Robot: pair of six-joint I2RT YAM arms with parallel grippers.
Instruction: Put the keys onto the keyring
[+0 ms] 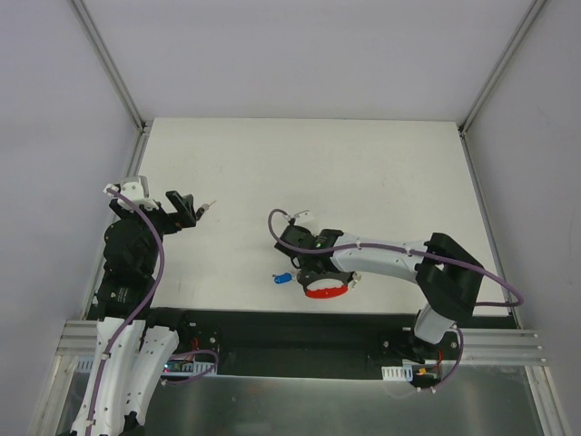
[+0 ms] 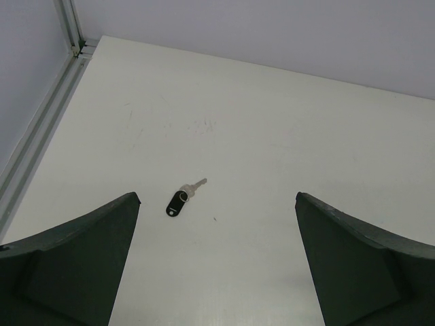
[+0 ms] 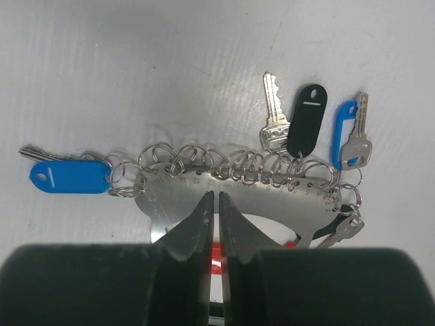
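The right jaws are closed, with only a thin slit between the two fingers (image 3: 194,231). Their tips lie over the keyring (image 3: 272,193), but I cannot tell whether they actually pinch it.

The keyring is a curved silver plate with a row of small rings along its upper edge and a red part showing underneath. It lies on the white surface (image 1: 363,173) near the front edge, about the middle, under the end of the right arm.

Several keys already hang from its rings:
- A blue-tagged key (image 3: 68,178) is linked at the left end and stretches out sideways.
- A black-tagged key (image 3: 306,122) sits toward the right, its silver blade just beside the tag.
- A second blue-tagged key (image 3: 348,136) is at the right end.
- One more key (image 3: 343,231) pokes out at the lower right corner, partly hidden.

The left jaws are wide open and grip nothing, and their dark fingers (image 2: 81,258) frame both sides of the left wrist view. Between and ahead of them a loose key (image 2: 180,199) with a black tag lies flat on the surface. Nothing touches it. It sits on the left half of the surface, well apart from the keyring.
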